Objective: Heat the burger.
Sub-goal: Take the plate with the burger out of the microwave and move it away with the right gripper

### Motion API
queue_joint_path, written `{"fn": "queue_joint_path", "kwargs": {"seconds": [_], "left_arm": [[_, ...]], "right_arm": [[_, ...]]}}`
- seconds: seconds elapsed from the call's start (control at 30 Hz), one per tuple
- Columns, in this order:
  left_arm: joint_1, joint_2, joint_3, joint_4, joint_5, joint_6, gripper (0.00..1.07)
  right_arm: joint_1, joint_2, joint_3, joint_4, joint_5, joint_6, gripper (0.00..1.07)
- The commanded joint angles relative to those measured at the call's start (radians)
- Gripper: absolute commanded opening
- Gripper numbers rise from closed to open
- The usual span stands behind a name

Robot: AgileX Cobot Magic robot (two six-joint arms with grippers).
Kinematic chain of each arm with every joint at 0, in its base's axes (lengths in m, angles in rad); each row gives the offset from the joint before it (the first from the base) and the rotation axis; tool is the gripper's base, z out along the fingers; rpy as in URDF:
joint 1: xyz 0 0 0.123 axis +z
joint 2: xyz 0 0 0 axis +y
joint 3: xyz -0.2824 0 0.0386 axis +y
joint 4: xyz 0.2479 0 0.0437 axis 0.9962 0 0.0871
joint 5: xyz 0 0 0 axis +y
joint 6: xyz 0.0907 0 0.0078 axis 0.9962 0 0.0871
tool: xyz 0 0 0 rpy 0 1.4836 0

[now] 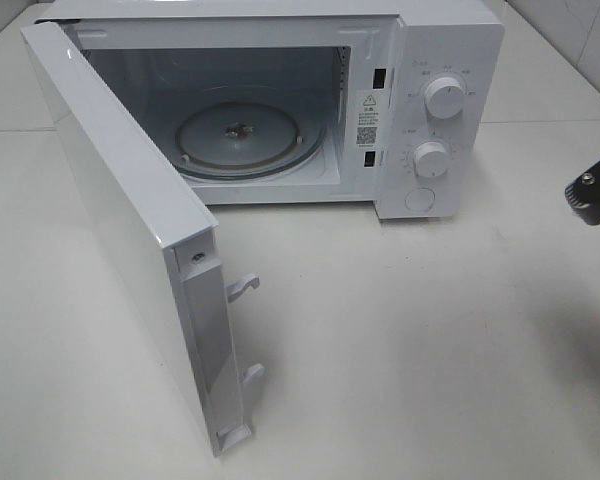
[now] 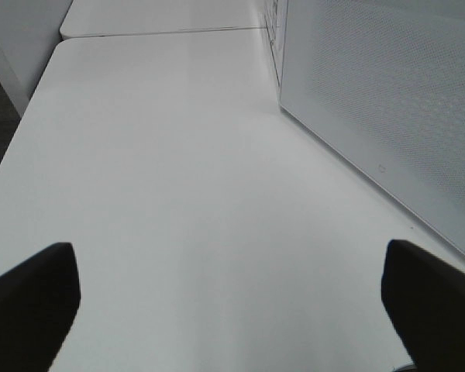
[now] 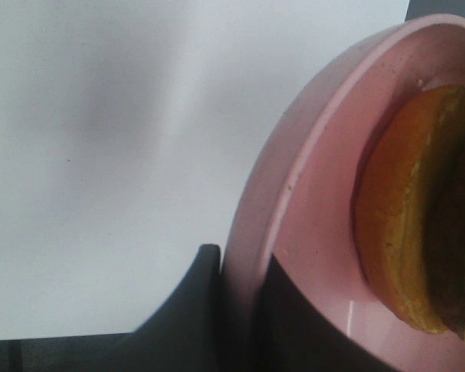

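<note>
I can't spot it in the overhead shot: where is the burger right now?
Only the right wrist view shows the burger: it sits on the pink plate, whose rim the right gripper pinches. It is not yet in the open microwave.

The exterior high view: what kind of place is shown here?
Probably a test or lab bench arranged as a kitchen: an open microwave on a plain white table, and a burger on a pink plate.
</note>
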Motion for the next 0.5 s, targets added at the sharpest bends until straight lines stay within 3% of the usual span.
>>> {"fn": "queue_joint_path", "kwargs": {"seconds": [0.03,0.27,0.5], "left_arm": [[0.002,-0.014,-0.001,-0.002,-0.014,-0.001,0.98],[0.002,-0.014,-0.001,-0.002,-0.014,-0.001,0.98],[0.002,-0.014,-0.001,-0.002,-0.014,-0.001,0.98]], "right_arm": [[-0.006,0.072,-0.015,-0.06,0.034,0.053,0.0],[-0.008,0.133,-0.015,-0.062,-0.007,0.136,0.0],[-0.07,0.21,-0.015,-0.054,-0.09,0.186,0.0]]}}
